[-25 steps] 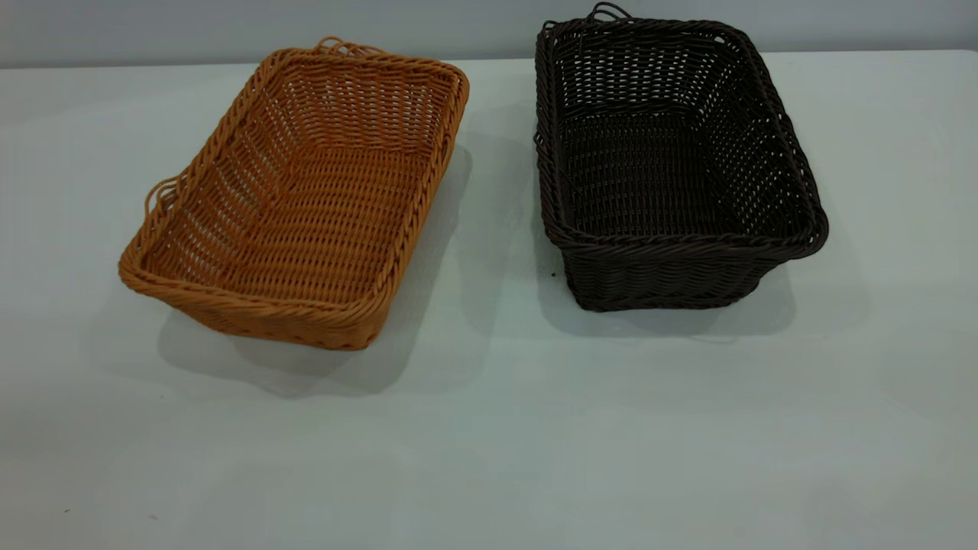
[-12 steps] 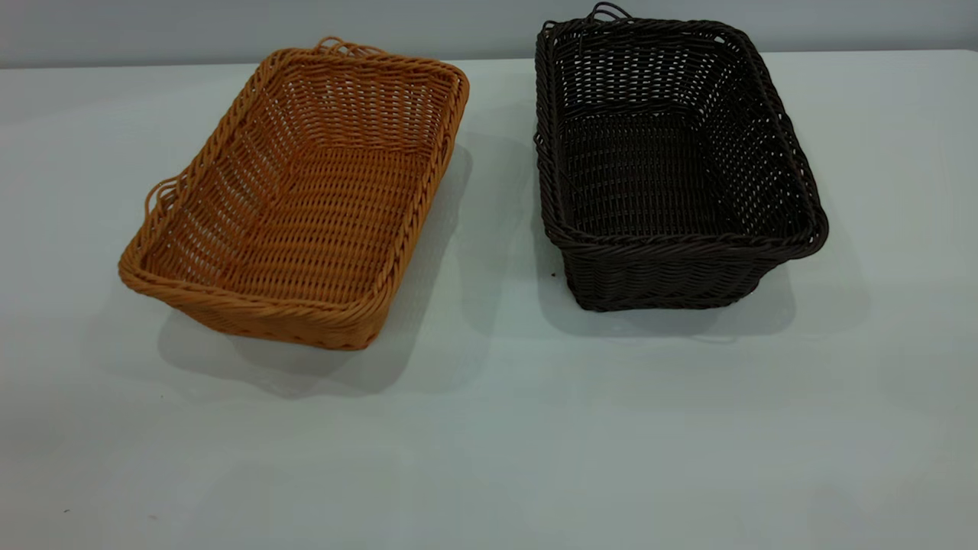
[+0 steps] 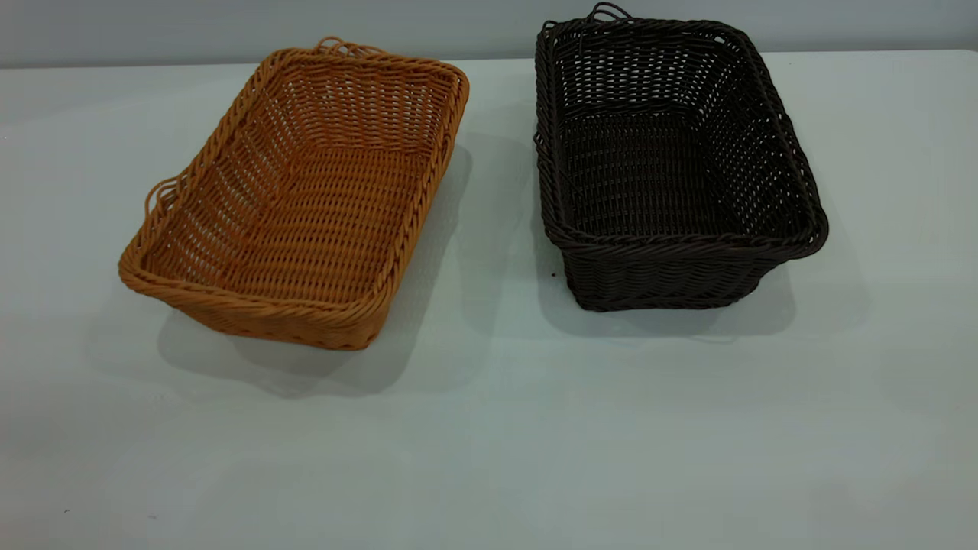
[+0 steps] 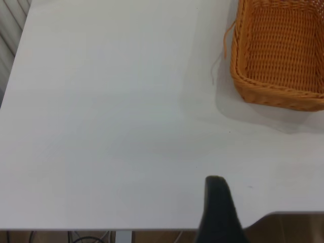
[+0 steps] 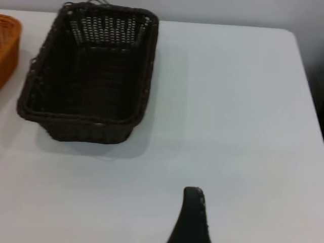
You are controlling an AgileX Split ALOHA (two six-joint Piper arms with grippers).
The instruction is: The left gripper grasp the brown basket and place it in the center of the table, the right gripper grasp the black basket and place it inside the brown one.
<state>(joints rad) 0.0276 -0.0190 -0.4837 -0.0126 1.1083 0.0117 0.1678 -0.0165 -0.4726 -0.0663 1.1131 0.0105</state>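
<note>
The brown basket (image 3: 298, 198), orange-tan wicker, rests on the left half of the table (image 3: 489, 428), turned at a slight angle. The black basket (image 3: 665, 160) stands beside it on the right, apart from it by a gap. Neither arm shows in the exterior view. In the left wrist view only a black tip of my left gripper (image 4: 216, 212) shows, over the table's edge and well short of the brown basket (image 4: 283, 50). The right wrist view likewise shows a black tip of my right gripper (image 5: 191, 217), over bare table some way from the black basket (image 5: 88, 76).
A grey wall (image 3: 229, 23) runs behind the table's far edge. The table's edge and the brown floor (image 4: 298, 228) lie close under the left gripper. The table's side edge (image 5: 304, 76) is off to one side of the black basket.
</note>
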